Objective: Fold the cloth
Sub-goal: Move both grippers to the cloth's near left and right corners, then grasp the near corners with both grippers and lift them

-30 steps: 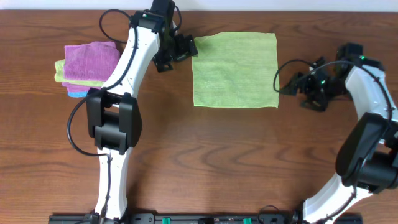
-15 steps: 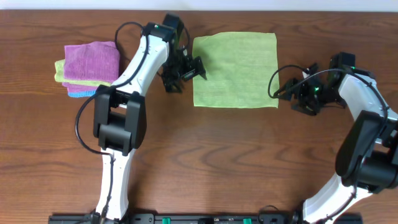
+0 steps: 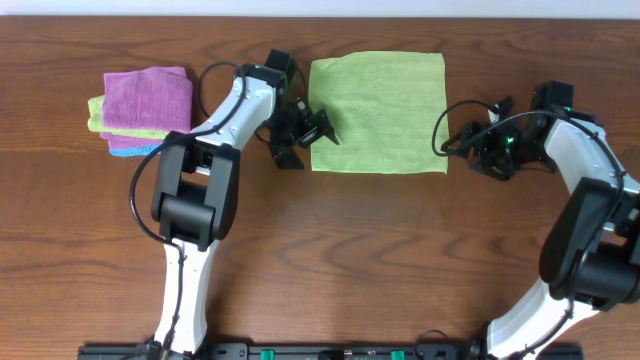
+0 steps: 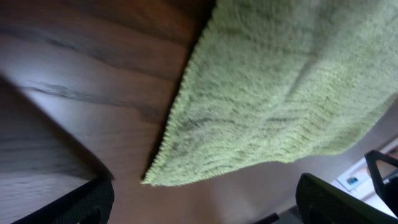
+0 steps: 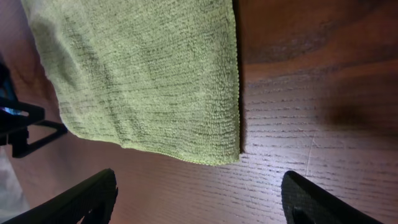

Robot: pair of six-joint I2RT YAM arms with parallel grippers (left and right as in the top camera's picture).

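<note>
The lime-green cloth (image 3: 378, 112) lies flat and unfolded on the wooden table. My left gripper (image 3: 308, 142) hovers at its left edge, close to the near-left corner. In the left wrist view that cloth corner (image 4: 155, 177) sits just ahead of the open left gripper (image 4: 199, 211), nothing between its fingers (image 4: 68, 205). My right gripper (image 3: 462, 142) stands just off the near-right corner. The right wrist view shows the cloth (image 5: 143, 74) ending ahead of the open right gripper (image 5: 199, 208); only bare wood lies between its fingers (image 5: 323, 202).
A stack of folded cloths (image 3: 147, 108), pink-purple on top with green and teal below, sits at the far left. The table's back edge (image 3: 400, 16) runs close behind the green cloth. Each arm's cable loops beside its wrist.
My left gripper has travelled from the cloth's far-left corner down its left edge to the near-left corner. The right gripper has shifted slightly toward the cloth's right edge.
</note>
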